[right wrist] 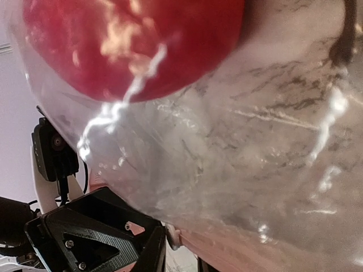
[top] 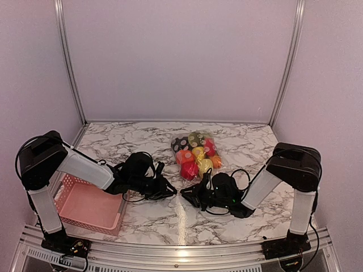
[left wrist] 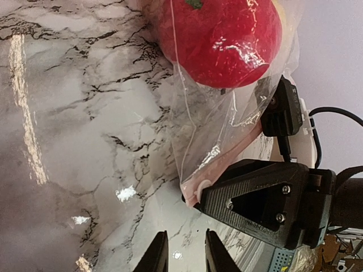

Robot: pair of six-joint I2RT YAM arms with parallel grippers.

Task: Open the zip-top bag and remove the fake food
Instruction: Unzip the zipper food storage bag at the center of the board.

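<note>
The clear zip-top bag (top: 195, 156) lies mid-table, packed with fake food: a red apple (top: 189, 170) nearest me, with yellow, orange, green and dark pieces behind it. My right gripper (top: 185, 194) is closing on the bag's near edge. In the right wrist view the pinkish zip strip (right wrist: 255, 249) runs between that gripper's (right wrist: 178, 263) fingers, and the apple (right wrist: 130, 45) fills the top. My left gripper (left wrist: 184, 256) hovers over bare marble just short of the bag's corner (left wrist: 195, 192), slightly open and holding nothing. A white slider tab (left wrist: 203, 187) sits at that corner.
A pink mesh basket (top: 85, 204) stands at the near left beside the left arm. The two grippers nearly meet tip to tip below the bag. Walls enclose the marble table (top: 125, 141) on three sides.
</note>
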